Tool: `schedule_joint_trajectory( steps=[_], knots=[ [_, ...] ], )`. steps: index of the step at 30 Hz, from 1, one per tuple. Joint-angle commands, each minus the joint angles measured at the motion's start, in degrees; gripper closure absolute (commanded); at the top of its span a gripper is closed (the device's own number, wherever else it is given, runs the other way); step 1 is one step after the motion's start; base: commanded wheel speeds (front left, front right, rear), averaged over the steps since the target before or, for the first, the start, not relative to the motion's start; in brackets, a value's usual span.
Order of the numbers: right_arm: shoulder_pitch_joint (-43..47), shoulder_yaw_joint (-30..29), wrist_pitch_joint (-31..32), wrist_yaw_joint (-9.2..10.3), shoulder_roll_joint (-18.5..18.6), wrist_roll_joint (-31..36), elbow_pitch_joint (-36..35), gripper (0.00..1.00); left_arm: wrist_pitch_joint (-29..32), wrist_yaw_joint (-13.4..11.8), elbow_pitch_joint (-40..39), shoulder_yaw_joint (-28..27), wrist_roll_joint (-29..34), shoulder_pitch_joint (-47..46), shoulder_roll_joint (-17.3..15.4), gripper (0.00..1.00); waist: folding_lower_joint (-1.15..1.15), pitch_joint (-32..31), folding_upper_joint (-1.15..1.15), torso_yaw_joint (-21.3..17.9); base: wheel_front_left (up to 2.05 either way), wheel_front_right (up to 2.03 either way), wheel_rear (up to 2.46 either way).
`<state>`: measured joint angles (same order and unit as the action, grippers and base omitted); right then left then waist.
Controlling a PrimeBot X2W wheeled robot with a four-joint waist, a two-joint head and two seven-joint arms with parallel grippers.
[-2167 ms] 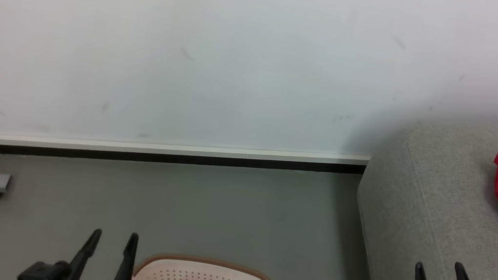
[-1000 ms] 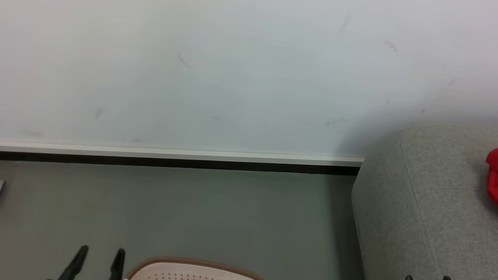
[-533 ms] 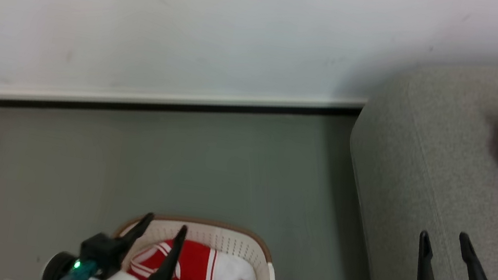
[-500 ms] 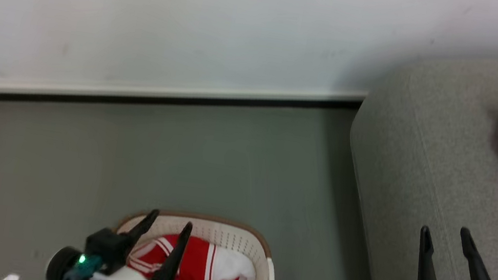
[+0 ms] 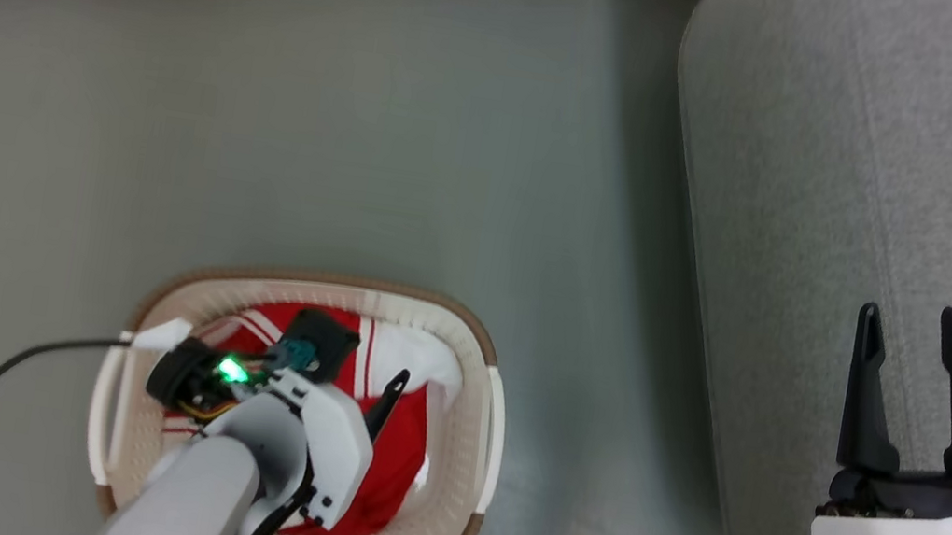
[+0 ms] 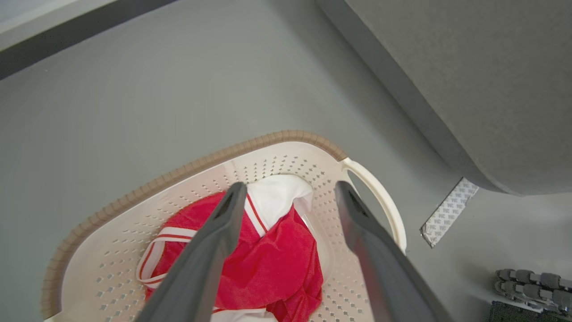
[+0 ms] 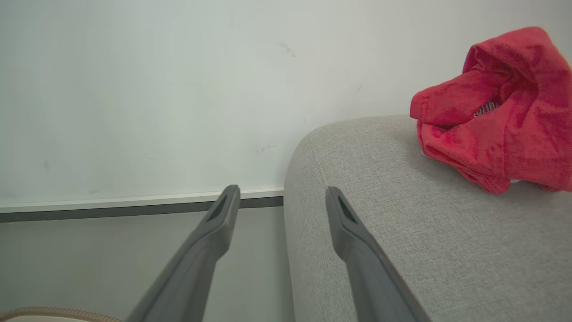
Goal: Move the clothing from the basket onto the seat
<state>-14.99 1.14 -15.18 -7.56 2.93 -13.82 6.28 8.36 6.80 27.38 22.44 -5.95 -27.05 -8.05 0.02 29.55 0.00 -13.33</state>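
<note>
Left end effector (image 6: 289,188) over basket (image 6: 268,156), jaws apart

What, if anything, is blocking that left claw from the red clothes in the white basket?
Nothing visible. The open left claw hangs directly above the crumpled red-and-white fabric clothing lying in the cream perforated plastic basket, with only air between them.

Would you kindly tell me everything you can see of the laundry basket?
The basket is oval, cream-white perforated plastic with a brown braided-look rim and white side handles. It stands upright on the grey floor, left of the sofa and apart from it. Red-and-white clothing lies inside; the open left claw hangs over it.
</note>
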Motion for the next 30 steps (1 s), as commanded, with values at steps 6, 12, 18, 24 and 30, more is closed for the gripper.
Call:
schedule_joint_trajectory(
  steps=[6, 12, 18, 24, 30],
  knots=[
    [-3.5, -0.1, 0.1, 0.14, 0.0, -1.6, -1.3, 0.00, 5.1, 0.6, 9.6, 3.1, 0.5, -7.5, -1.2, 0.00, -0.02, 10.3, 0.00, -2.7, 0.00, 0.00, 0.00],
    [-5.1, -0.8, 0.1, 0.14, 0.0, -2.0, -2.0, 0.00, 6.5, 0.6, 18.0, 4.5, -0.5, -11.7, -1.2, 0.00, -0.02, 13.9, 0.00, -3.4, 0.00, 0.00, 0.00],
    [-6.2, -1.7, 0.1, 0.14, 0.0, -2.4, -2.9, 0.00, 3.9, 0.6, 23.6, 4.7, -0.8, -15.4, -0.4, 0.00, -0.02, 17.6, 0.00, -3.9, 0.00, 0.00, 0.00],
    [-6.7, -2.0, 0.1, 0.14, 0.0, -2.4, -3.7, 0.00, 1.8, 0.6, 27.7, 5.5, -1.0, -19.2, -0.2, 0.00, -0.02, 21.5, 0.00, -4.2, 0.00, 0.00, 0.00],
    [-6.7, -1.8, 0.1, 0.14, -0.1, -2.6, -4.2, 0.00, -1.0, 0.7, 31.0, 6.3, -1.1, -22.1, -0.5, 0.00, -0.02, 24.6, 0.00, -4.5, 0.00, 0.00, 0.00]
  ],
)
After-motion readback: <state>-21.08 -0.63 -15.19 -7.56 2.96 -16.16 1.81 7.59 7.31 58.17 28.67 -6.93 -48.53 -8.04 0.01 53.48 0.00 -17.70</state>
